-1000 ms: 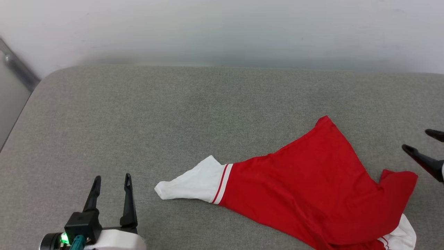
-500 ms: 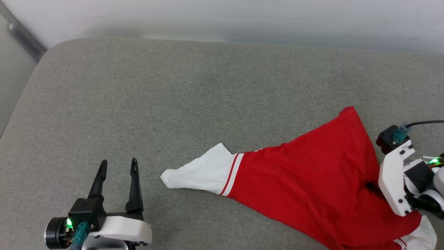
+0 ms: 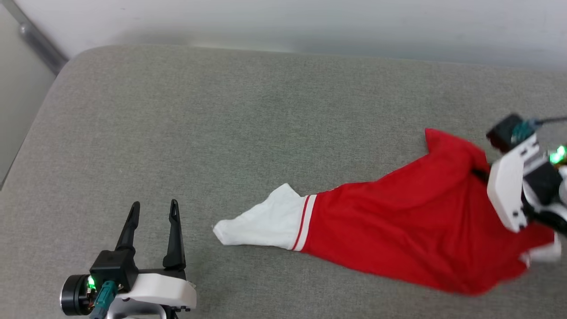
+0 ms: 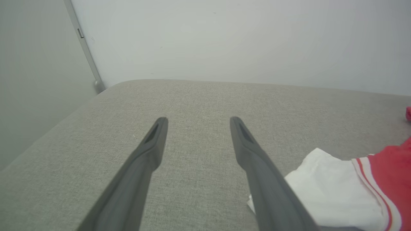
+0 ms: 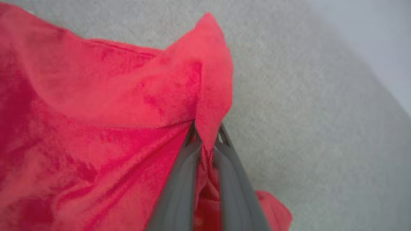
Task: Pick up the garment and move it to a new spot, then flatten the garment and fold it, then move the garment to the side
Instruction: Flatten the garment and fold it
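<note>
Jaws of right gripper (image 5: 207, 134) pinched together on a fold of the limp, light red jersey garment with white sleeve (image 3: 398, 230), sprawled right of frame on grey fabric cushion (image 3: 221, 133); left gripper (image 3: 154, 203) spread wide, empty, lower left; cloth likely drapes, so take hem corners.

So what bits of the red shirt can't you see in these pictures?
Head view: the jersey has its right end blurred and partly covered by the right arm's white casing.
Left wrist view: the picture's right edge cuts off all but the white sleeve and a little red.
Right wrist view: blurry; folds hide how much cloth the right gripper pinches.
Its underside: hidden against the grey cushion.
</note>
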### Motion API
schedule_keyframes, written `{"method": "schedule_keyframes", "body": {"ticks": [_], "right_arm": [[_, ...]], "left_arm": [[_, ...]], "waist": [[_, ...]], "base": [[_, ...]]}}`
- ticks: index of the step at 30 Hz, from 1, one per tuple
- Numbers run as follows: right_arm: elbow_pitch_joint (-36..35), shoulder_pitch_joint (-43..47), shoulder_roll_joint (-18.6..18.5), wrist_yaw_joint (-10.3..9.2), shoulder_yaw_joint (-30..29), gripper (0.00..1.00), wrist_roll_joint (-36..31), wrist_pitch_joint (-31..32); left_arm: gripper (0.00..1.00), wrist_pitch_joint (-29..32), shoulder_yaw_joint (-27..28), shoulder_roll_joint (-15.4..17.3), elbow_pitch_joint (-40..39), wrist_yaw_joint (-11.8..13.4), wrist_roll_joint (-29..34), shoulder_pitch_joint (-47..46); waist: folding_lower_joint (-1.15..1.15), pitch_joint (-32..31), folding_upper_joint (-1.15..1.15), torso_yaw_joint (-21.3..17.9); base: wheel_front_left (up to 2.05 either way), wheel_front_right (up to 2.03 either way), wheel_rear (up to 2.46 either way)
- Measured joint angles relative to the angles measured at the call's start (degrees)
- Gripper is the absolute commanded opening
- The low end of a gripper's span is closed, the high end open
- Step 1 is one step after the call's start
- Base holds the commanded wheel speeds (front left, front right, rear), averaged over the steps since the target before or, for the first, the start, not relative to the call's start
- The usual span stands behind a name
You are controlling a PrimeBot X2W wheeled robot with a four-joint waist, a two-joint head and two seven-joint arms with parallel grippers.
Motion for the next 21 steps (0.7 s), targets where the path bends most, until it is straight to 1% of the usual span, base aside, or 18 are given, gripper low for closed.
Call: {"method": "schedule_keyframes", "body": {"ticks": [2,4,6,8,12,13,14,15,16,19,20,21], "right_arm": [[-1.6,-3.7,-0.1,-0.01,0.1,0.0,0.3,-1.5],[-2.7,-7.0,1.0,-0.01,0.8,0.0,0.4,-2.7],[-3.0,-9.8,3.2,-0.02,2.0,0.0,-0.3,-3.6],[-2.3,-12.2,6.5,-0.01,3.6,0.0,-0.6,-4.0],[2.6,-14.8,14.4,-0.01,7.9,0.0,-0.6,-4.6],[5.8,-15.0,17.3,-0.01,11.0,0.0,-1.0,-4.4],[5.8,-15.0,17.3,-0.01,11.0,0.0,-1.0,-4.4],[7.6,-14.9,18.7,-0.02,12.1,0.0,-1.0,-4.5],[10.3,-14.0,20.8,-0.02,13.4,0.0,-0.5,-4.6],[13.4,-12.4,22.6,-0.02,14.4,0.0,0.0,-6.7],[14.2,-12.4,22.9,-0.02,14.5,0.19,0.1,-7.7],[14.8,-12.4,23.1,-0.01,14.6,1.0,0.2,-9.2]], "left_arm": [[1.0,0.0,-0.2,0.0,0.0,0.0,-0.2,0.0],[1.0,0.0,-0.3,0.0,0.0,0.0,-0.2,0.0],[1.0,0.0,-0.4,0.0,-0.1,0.1,-0.3,0.0],[1.0,0.0,-0.6,0.0,-0.2,0.2,-0.4,0.0],[1.0,0.0,-1.2,0.0,-0.1,0.4,-0.8,-0.6],[1.0,0.0,-1.5,0.0,0.0,0.5,-0.9,-1.0],[1.0,0.0,-1.5,0.0,0.0,0.5,-0.9,-1.0],[1.0,0.0,-1.7,0.0,0.0,0.5,-1.1,-1.2],[1.0,0.0,-1.9,0.0,0.2,0.6,-1.3,-1.4],[1.0,0.0,-1.9,0.0,0.4,1.0,-1.4,-1.5],[1.0,0.0,-1.6,0.0,0.4,1.0,-1.4,-1.4],[1.0,0.0,-1.3,0.0,0.4,1.0,-1.4,-1.4]], "waist": [[0.0,-0.2,0.0,0.4],[0.0,-0.2,0.0,0.9],[0.0,0.0,0.0,1.3],[0.0,0.4,0.0,1.6],[0.0,1.6,0.0,2.3],[0.0,2.2,0.0,2.7],[0.0,2.2,0.0,2.7],[0.0,2.5,0.0,2.9],[0.0,2.9,0.0,3.2],[0.0,3.0,0.0,3.3],[0.0,2.9,0.0,3.1],[0.0,2.8,0.0,2.9]], "base": [[0.0,0.0,0.0],[0.0,0.0,0.0],[0.0,0.0,0.0],[0.0,0.0,0.0],[0.0,0.0,0.0],[0.0,0.0,0.0],[0.0,0.0,0.0],[0.0,0.0,0.0],[0.0,0.0,0.0],[0.0,0.0,0.0],[0.0,0.0,0.0],[0.0,0.0,0.0]]}}
